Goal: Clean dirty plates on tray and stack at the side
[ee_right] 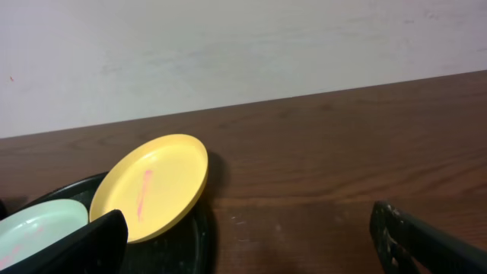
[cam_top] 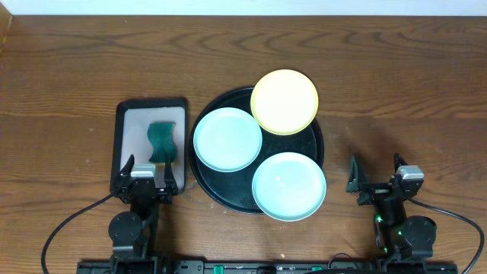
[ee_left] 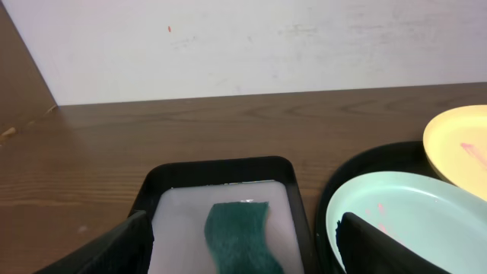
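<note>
Closest to the lens at 7 o'clock: left pincer [cam_top: 147,166], released, jaws spread wide, gripping nothing, poised over the near end of a rectangular tray [cam_top: 129,129] with black rim and pale pink inside. On that pale floor, a green sponge [cam_top: 161,141], lying flat, wavy-edged. At 4 o'clock, right pincer [cam_top: 376,172], likewise released and empty, above bare wooden desk [cam_top: 61,68], well apart from any plate.

At the centre of the desk, the round black tray [cam_top: 228,186], just beside the rectangular one at its 3 o'clock. On it, three plates: left mint plate [cam_top: 227,139] at 9 o'clock, wholly inside the rim; yellow plate [cam_top: 284,101] at 1 o'clock, overhanging the rim; near mint plate [cam_top: 289,186] at 5 o'clock, also overhanging. Edges close together; touching or not, cannot tell. Seen from the right wrist, a pink smear [ee_right: 143,190] down the yellow plate; from the left wrist, fainter pink marks on the left mint plate.
</note>
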